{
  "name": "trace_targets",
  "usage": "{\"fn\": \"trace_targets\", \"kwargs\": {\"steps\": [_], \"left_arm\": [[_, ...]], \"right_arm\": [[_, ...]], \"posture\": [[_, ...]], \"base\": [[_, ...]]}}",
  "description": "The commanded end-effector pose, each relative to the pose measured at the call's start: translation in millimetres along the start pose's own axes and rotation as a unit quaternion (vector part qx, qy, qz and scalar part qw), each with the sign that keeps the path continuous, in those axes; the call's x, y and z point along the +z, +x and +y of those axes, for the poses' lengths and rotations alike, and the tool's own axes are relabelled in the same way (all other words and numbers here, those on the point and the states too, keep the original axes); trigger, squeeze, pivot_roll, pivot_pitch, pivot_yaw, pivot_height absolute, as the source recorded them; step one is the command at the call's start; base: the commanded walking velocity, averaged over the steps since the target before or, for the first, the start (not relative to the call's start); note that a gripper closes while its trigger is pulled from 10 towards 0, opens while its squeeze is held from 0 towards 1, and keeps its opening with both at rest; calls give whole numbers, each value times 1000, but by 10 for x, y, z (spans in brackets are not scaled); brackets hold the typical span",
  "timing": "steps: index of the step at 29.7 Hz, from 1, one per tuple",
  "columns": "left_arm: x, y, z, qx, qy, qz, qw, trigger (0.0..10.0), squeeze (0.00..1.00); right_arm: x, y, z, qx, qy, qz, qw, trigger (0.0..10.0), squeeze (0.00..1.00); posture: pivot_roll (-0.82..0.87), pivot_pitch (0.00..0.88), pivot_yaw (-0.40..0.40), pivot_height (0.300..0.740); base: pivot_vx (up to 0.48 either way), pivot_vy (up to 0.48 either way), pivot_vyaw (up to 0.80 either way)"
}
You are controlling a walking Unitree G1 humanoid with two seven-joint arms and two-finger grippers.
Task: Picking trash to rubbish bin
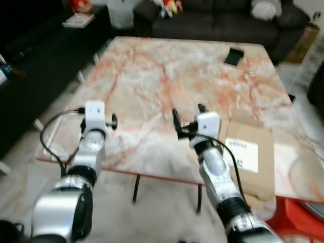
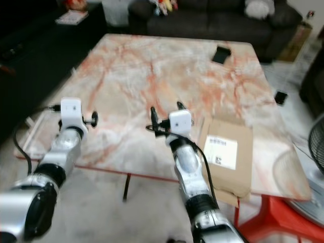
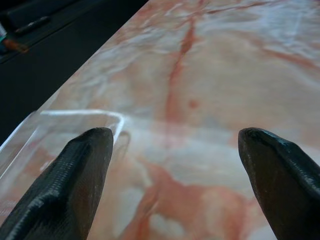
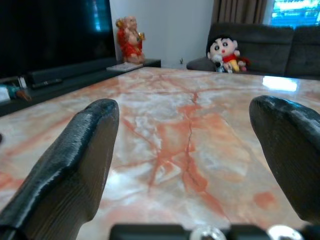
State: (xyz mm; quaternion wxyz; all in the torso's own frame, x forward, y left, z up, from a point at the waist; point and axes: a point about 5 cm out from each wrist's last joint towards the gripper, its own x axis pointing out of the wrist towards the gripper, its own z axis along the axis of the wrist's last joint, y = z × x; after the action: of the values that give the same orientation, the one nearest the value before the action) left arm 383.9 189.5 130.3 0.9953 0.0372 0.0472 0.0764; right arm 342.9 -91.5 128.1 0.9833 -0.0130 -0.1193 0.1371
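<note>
A flat brown cardboard parcel [image 1: 250, 157] with a white label lies on the marble table [image 1: 167, 76] near its front right edge. A small black object [image 1: 234, 55] rests at the table's far right. My right gripper [image 1: 188, 116] is open well above the tabletop, a little left of the parcel, with nothing between its fingers [image 4: 85, 155]. My left gripper [image 3: 172, 132] is open too, low over the table's front left part and holding nothing. A clear plastic piece [image 3: 85, 117] lies at the table corner just left of it.
A dark sofa [image 1: 217, 17] with soft toys stands behind the table. A dark low cabinet [image 1: 35, 61] runs along the left. A red stool [image 1: 296, 223] sits on the floor at the front right, a fan [image 2: 314, 167] beside it.
</note>
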Motion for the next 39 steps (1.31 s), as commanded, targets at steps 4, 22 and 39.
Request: {"fn": "trace_targets", "kwargs": {"steps": [4,22,39], "left_arm": [[31,3,86,21,3,-11,1000,10000,0],[80,19,-72,-22,20,-11,1000,10000,0],[-6,19,180,28,11,24,999,10000,0]], "right_arm": [[32,17,28,6,3,-3,1000,10000,0],[37,7,48,8,4,-2,1000,10000,0],[41,-2,50,9,5,-1,1000,10000,0]], "posture": [[-105,82,-16,740],[-109,84,-15,740],[-109,91,-17,740]], "base": [[0,189,0],[0,0,0],[0,0,0]]}}
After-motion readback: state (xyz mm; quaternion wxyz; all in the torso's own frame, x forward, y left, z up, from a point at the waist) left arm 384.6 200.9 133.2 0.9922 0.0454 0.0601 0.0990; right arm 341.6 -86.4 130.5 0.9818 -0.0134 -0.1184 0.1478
